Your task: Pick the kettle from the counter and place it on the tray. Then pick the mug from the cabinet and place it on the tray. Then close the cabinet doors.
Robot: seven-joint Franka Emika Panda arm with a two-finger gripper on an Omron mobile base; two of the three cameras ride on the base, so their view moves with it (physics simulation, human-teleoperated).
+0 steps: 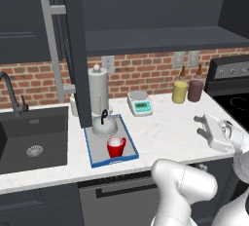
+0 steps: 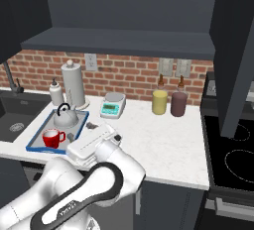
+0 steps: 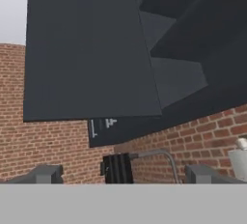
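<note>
Fingers (image 3: 123,175) spread (empty); tray (image 1: 127,137) holds one kettle (image 1: 104,125), one mug (image 1: 115,147).

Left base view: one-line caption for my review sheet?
Kettle and red mug sit on the blue-rimmed tray; cabinet door open, open pincer alongside.
</note>
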